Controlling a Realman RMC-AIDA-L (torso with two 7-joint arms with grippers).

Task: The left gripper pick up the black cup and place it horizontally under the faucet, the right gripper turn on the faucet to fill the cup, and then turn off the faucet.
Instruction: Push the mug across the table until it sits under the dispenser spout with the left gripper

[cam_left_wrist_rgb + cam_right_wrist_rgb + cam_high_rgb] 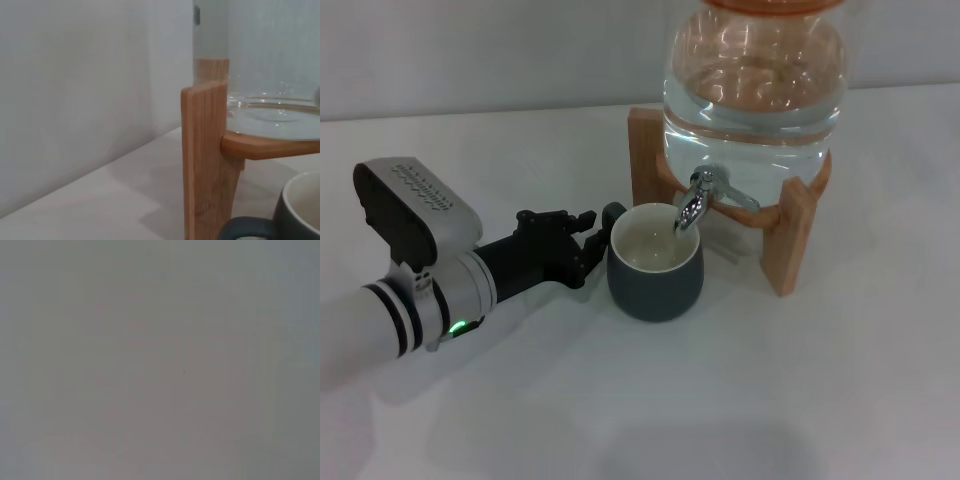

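Flanking the black cup (655, 265): wooden stand (650, 155), left gripper (590, 232).

The head view looks down at an angle from in front of the wooden stand (790, 240). The left wrist view sits low and close beside that stand (205, 165), facing the wall. The right wrist view shows only blank grey.

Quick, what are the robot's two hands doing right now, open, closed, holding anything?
Left hand: at the black cup's handle side under the faucet; cannot tell whether it grips.
Right hand: not in view.
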